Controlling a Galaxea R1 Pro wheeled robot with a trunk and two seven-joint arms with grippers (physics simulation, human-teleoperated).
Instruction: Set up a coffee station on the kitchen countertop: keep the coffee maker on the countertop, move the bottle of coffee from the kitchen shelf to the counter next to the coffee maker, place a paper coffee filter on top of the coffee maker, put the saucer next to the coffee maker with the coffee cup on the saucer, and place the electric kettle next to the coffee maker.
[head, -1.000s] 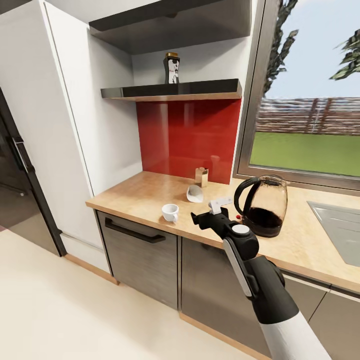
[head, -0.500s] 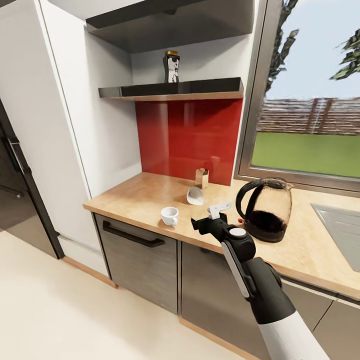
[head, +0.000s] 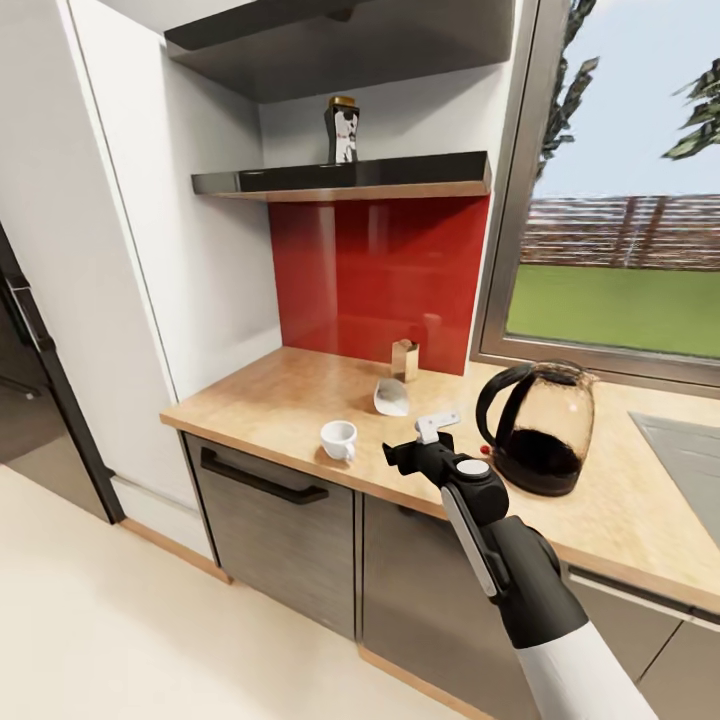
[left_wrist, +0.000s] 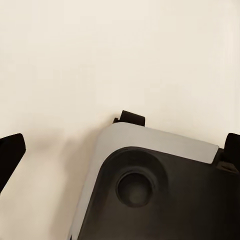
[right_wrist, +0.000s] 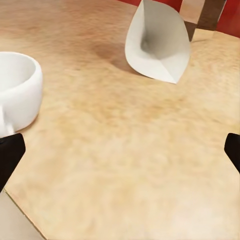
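From the head camera we see the right claw (head: 420, 447) held out over the front edge of the counter (head: 270, 395), its fingers spread with nothing between them. The coffee cup (head: 339, 439) stands on the counter just to the claw's left, the paper coffee filter (head: 390, 396) lies on its side a little beyond the claw toward the red backsplash (head: 370, 280), and a small tan container (head: 404, 360) stands farther back against that backsplash. The electric kettle (head: 540, 428) sits on the counter close to the claw's right, handle turned toward it. High above and behind the claw, the bottle of coffee (head: 342, 130) stands upright on the kitchen shelf (head: 340, 180). In the left wrist camera we look past the left claw's (left_wrist: 120, 150) dark, widely parted fingertips (left_wrist: 10, 152) at the pale floor (left_wrist: 120, 55) and part of the robot's grey and black base (left_wrist: 155, 185). In the right wrist camera the cup (right_wrist: 17, 90) sits just ahead of one fingertip and the filter (right_wrist: 159, 42) lies farther ahead, both apart from the claw.
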